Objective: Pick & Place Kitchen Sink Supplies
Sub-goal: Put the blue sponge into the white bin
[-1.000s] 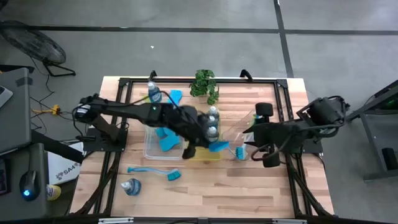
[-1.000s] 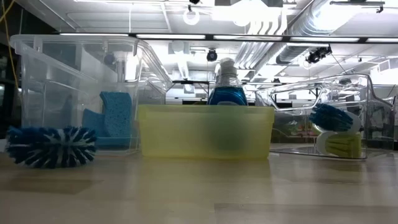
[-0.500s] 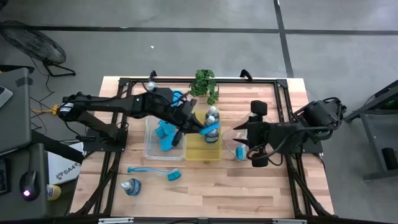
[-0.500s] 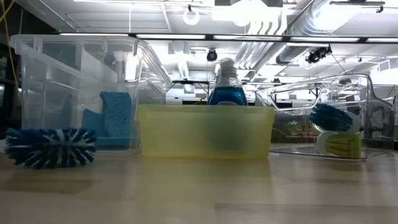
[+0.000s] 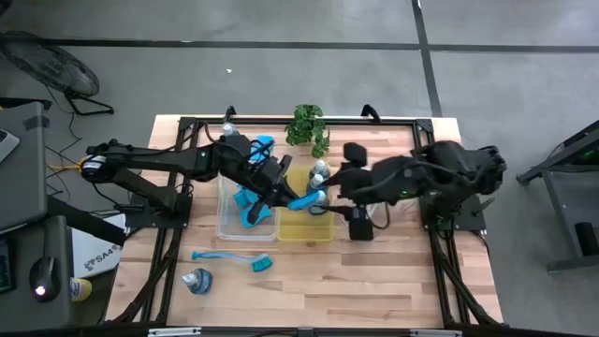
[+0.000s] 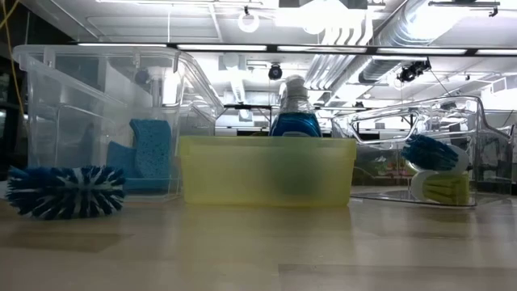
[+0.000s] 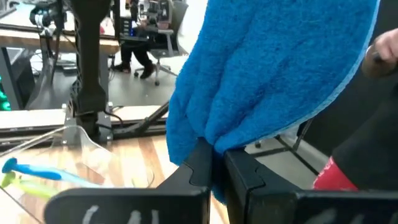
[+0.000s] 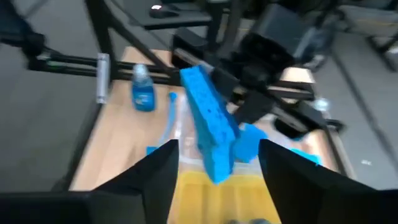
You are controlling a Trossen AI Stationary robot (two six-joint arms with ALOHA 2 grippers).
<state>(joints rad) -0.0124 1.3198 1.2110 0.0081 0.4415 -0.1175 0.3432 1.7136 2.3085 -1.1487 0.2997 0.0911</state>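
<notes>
A: Two arms meet over the middle of the table. Going left to right: at the near left a dish soap bottle (image 5: 197, 280) stands on the wood with a blue dish brush (image 5: 234, 257) just beside it, both still outside any tray. Then the clear tray (image 5: 225, 227), with blue sponges (image 5: 249, 207) standing in it, and the yellow tray (image 5: 298, 227) touching its right side.

B: And the left gripper (image 5: 292, 199)?

A: Its fingers are pressed together on a wavy blue sponge (image 5: 309, 200), held up over the yellow tray. The right gripper (image 5: 344, 195) is just to the right of that sponge, jaws spread, with the sponge between them but not yet gripped.

B: So which step is this?

A: It looks like a handover, or the left arm is placing the sponge while the right arm comes in. Next, I think, the right jaws must close on the sponge before the left lets go.

B: What do the other views add?

A: The right wrist view shows the held sponge (image 8: 210, 129) edge-on between the right fingers (image 8: 155, 177), not yet touched. The left wrist view shows the pinch at the sponge's lower edge. The low view shows neither gripper, only a soap bottle (image 6: 295, 109) standing in the yellow tray and a second brush (image 6: 435, 153) in a far-right clear tray (image 6: 477, 121).
</notes>
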